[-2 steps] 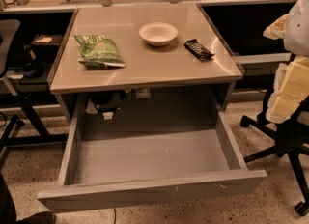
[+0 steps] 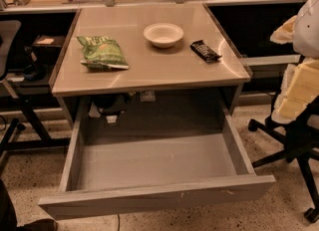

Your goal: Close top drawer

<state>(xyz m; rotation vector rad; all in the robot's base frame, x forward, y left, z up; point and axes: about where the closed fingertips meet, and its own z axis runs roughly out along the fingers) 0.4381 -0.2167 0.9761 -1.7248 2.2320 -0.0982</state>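
Observation:
The top drawer (image 2: 154, 161) stands pulled far out from under the desk, wide, grey and empty inside. Its flat front panel (image 2: 159, 195) faces the camera at the bottom, with small pale scuffs near its right end. My gripper (image 2: 298, 88) shows as pale yellowish and white parts at the right edge, to the right of the drawer's right wall and above floor level. It touches neither the drawer nor the desk.
On the desk top (image 2: 164, 70) lie a green chip bag (image 2: 102, 52), a white bowl (image 2: 163, 34) and a dark snack bar (image 2: 205, 51). A black office chair base (image 2: 294, 150) stands right of the drawer. Another chair (image 2: 10, 75) sits at left.

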